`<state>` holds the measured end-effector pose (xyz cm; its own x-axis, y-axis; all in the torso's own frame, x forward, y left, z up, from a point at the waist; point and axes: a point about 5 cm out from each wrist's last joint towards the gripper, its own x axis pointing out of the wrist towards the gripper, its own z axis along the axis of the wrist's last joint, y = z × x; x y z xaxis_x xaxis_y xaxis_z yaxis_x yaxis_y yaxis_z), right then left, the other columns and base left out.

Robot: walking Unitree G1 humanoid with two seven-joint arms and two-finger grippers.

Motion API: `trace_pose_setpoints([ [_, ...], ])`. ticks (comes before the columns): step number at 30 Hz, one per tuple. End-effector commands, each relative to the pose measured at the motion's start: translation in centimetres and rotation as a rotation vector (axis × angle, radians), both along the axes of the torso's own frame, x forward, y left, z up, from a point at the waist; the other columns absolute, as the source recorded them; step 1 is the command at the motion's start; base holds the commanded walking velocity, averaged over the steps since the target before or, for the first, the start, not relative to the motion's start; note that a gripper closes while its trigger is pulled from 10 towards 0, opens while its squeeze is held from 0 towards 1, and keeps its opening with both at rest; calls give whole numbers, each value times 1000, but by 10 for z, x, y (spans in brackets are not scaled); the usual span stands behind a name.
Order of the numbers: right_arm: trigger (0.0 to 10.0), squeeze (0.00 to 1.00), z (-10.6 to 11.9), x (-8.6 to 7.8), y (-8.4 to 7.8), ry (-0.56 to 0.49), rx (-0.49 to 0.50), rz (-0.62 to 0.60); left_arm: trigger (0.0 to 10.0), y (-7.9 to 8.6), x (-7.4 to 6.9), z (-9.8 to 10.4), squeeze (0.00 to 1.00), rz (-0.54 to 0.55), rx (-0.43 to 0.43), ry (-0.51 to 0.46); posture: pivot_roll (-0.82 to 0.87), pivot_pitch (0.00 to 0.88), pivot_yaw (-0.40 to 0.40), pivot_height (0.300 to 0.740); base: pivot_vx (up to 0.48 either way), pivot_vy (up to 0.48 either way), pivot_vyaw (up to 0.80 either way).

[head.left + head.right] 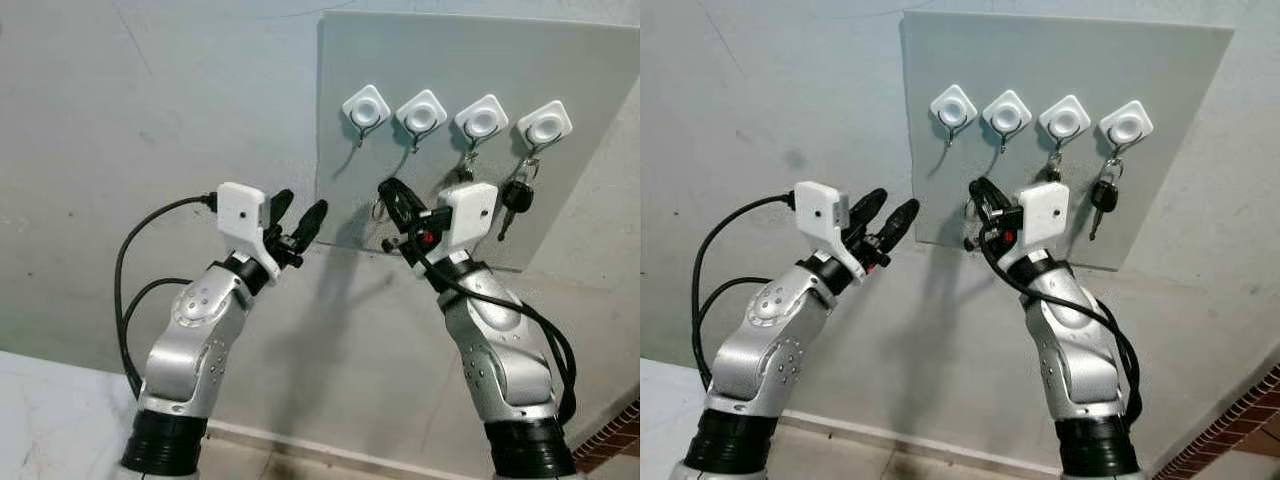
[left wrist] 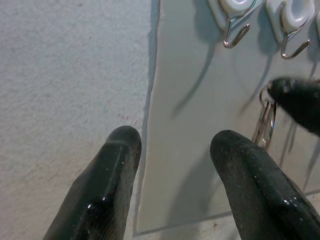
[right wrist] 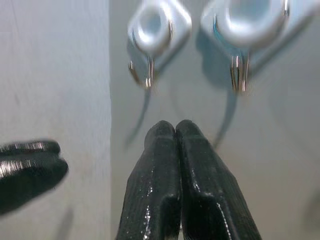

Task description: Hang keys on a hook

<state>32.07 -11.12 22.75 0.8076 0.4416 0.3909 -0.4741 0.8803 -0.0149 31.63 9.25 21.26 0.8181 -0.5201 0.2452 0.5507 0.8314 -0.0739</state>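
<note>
- The right gripper (image 1: 392, 198) has its two black fingers pressed flat together, pinching a metal key ring (image 2: 266, 122) that hangs just below the fingertips; it is raised in front of the grey board (image 1: 590, 70), below and between the two left hooks.
- The left gripper (image 1: 297, 219) is held up beside the board's left edge, fingers parted and holding nothing.
- To do this step well, I judge the ring should be lifted above the tip of an empty hook (image 1: 361, 133), eased towards the board until the wire passes through the loop, then lowered before the fingers let go. Keeping the ring's opening facing the hook matters most.
- The keys themselves are largely hidden behind the right gripper; only a thin silver ring shows clearly.
- Four white hooks sit in a row; the two on the right already carry keys, one with a black head (image 1: 517, 195).
</note>
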Motion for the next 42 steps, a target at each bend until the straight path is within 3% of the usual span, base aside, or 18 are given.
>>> trace_pose_setpoints([
  [1, 10000, 0, 7, 2, 1, -21, 17, 6, 10000, -4, 0, 7, 0, -15, 9, -24, 121, 0, 15, 740, 0, 0, 0],
  [11, 10000, 0, 14, 2, -5, -75, 38, -14, 10000, -9, 0, 11, 0, -45, 14, -39, 118, 0, 17, 740, 0, 0, 0],
  [29, 10000, 0, 8, -6, -20, -90, 55, -76, 10000, -9, 1, 12, 0, -56, 17, -43, 106, 0, 25, 740, 0, 0, 0],
  [37, 10000, 0, 15, -12, -19, -131, 99, -31, 10000, -9, 2, 12, 0, -56, 15, -42, 103, 0, 27, 740, 0, 0, 0],
  [42, 10000, 0, 19, -15, -13, -116, 147, 64, 10000, -10, 2, 13, 0, -58, 15, -44, 102, 0, 28, 740, 0, 0, 0],
])
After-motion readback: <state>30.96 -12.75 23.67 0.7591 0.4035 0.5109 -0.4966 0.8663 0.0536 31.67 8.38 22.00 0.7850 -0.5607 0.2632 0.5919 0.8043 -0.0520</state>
